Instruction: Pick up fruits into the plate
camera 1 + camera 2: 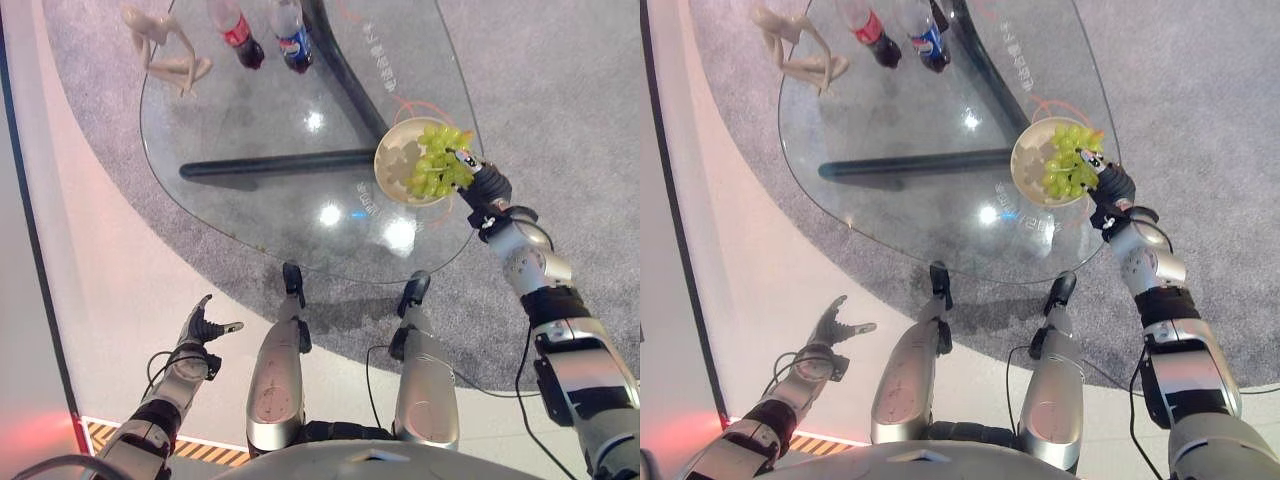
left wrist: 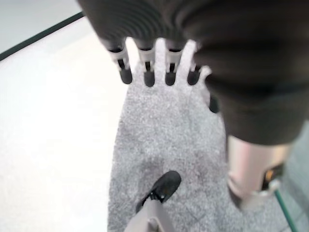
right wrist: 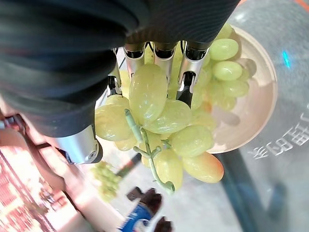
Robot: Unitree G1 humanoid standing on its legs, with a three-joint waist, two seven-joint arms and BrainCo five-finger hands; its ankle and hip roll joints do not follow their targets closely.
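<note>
Glass makes up the worktop (image 1: 250,190), a rounded clear sheet on a dark frame, set on grey carpet (image 1: 560,90). At its right edge sits a cream plate (image 1: 392,165), shallow and round. A bunch of green grapes (image 1: 437,165) is over the plate, and the right robot hand (image 1: 478,178) reaches in from the right with its fingers curled round the bunch. From the wrist camera the grapes (image 3: 159,116) hang from the fingers (image 3: 187,72), stem trailing down, one berry at the low end tinged orange, with the plate (image 3: 256,111) behind them and more green grapes lying along its far side. I cannot tell whether the held bunch rests on the plate or hangs just clear of it.

At the far end of the worktop stand two soft-drink bottles, one with a red label (image 1: 236,32) and one with a blue label (image 1: 292,36), close together. Left of them a pale beige figurine (image 1: 165,50) sits near the rim.

The left robot hand (image 1: 203,326) hangs low at the robot's left side, well away from the worktop, over the pale floor (image 1: 110,300); its fingers are relaxed and spread, holding nothing.
</note>
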